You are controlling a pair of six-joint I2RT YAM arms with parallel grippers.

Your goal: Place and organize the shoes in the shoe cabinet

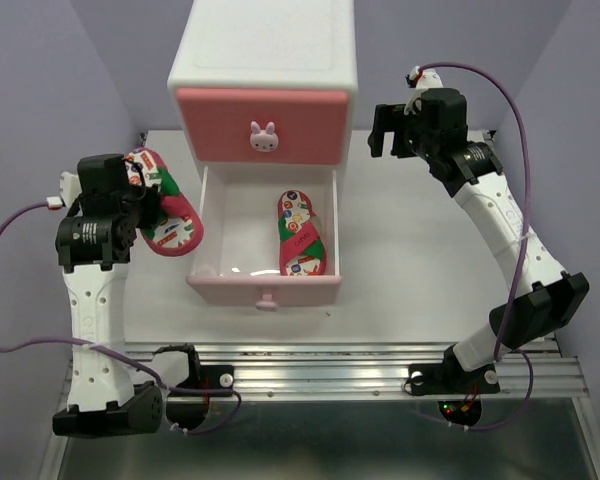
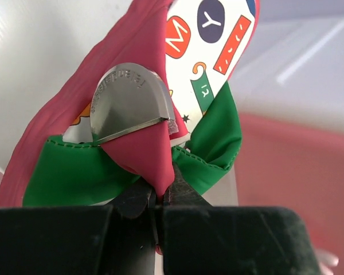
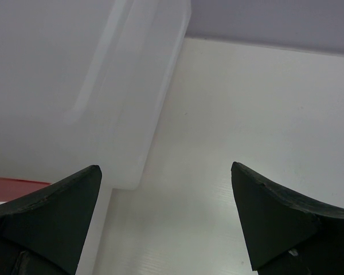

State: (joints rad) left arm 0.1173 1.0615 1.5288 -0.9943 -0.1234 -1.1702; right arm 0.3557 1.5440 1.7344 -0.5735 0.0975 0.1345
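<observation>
The left jaws pinch the red middle of the strap [image 2: 212,137] of the red flat sandal [image 1: 175,228], just left of the open pale pink drawer [image 1: 265,285] (its twin [image 1: 302,234] lies inside, pointing front to back); the right jaws gape, farther off.

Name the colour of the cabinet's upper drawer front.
Salmon pink upper drawer front, darker than the lower drawer; clearest in the top external view.

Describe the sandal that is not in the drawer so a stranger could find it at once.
Find the white cabinet with pink drawers at the back; its lower drawer stands open. Just left of that drawer, outside it, is a red sandal pinched by its strap in the left gripper. Its twin lies inside the drawer, free.
</observation>
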